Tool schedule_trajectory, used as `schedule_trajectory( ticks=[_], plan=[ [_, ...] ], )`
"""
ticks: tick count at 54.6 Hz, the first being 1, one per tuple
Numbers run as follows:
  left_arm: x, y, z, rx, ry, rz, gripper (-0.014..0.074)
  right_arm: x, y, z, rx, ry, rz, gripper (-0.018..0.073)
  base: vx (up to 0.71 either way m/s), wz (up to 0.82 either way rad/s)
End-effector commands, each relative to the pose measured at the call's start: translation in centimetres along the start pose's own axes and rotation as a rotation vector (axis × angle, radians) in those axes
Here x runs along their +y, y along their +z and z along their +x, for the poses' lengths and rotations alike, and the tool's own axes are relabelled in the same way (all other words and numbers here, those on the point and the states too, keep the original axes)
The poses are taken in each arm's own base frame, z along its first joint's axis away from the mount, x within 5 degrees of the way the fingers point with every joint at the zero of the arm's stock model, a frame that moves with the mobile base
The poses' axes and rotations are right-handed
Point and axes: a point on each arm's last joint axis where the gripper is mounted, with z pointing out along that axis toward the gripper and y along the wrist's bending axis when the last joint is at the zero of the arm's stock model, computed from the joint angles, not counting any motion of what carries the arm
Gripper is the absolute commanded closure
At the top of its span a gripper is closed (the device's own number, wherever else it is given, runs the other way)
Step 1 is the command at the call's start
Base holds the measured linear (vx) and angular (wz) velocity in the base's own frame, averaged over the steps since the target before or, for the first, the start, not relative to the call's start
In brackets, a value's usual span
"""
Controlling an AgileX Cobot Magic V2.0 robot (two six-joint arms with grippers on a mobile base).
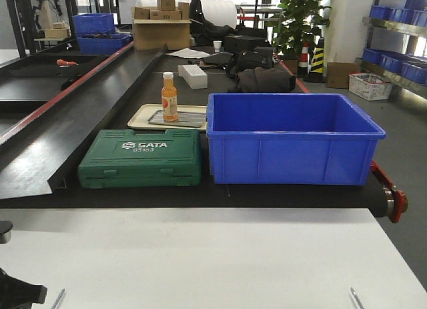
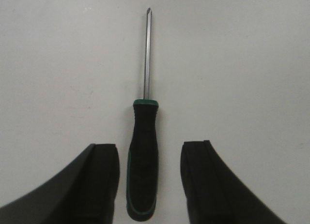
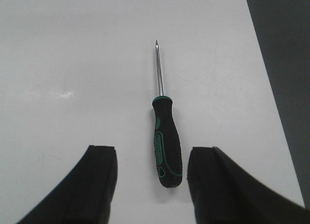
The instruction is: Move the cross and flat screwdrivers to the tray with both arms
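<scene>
In the left wrist view a screwdriver (image 2: 143, 156) with a black and green handle lies on the white table, its pointed tip away from me. My left gripper (image 2: 150, 151) is open, with a finger (image 2: 99, 180) on each side of the handle and not touching it. In the right wrist view a second black and green screwdriver (image 3: 167, 141) lies between the open fingers of my right gripper (image 3: 151, 151), its handle end nearer the right finger (image 3: 208, 180). I cannot tell its tip type. The beige tray (image 1: 139, 117) sits on the black conveyor beyond the table.
An orange bottle (image 1: 169, 95) and a metal plate (image 1: 179, 118) are on the tray. A green SATA case (image 1: 141, 158) and a large blue bin (image 1: 290, 137) stand in front of it. The table's right edge (image 3: 271, 88) is close to the right screwdriver.
</scene>
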Motion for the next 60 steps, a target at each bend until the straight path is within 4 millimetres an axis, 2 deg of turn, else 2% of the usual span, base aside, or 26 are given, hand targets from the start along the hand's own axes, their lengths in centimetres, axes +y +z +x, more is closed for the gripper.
schedule_trajectory(
  ticks=[1, 11, 28, 38, 60],
  plan=[
    [0.1, -0.1, -2.0, -0.032, 0.053, -0.003, 0.0162, 0.0, -0.5, -1.9, -0.120, -0.014, -0.004, 0.0131, 0.00, 0.00],
    [0.1, 2.3, -2.7, 0.018, 0.175, 0.011, 0.0162, 0.0, -0.5, -1.9, -0.124, -0.017, -0.004, 0.0131, 0.00, 0.00],
    [0.2, 6.4, -2.2, 0.094, 0.178, 0.021, 0.0162, 0.0, -0.5, -1.9, -0.123, -0.017, -0.004, 0.0131, 0.00, 0.00],
    [0.3, 7.9, -2.6, 0.101, 0.177, 0.020, 0.0158, 0.0, -0.5, -1.9, -0.123, -0.017, -0.004, 0.0131, 0.00, 0.00],
    [0.5, 10.9, -1.5, 0.190, 0.172, 0.024, 0.0158, 0.0, -0.5, -1.9, -0.120, -0.008, -0.005, 0.0131, 0.00, 0.00]
  ],
)
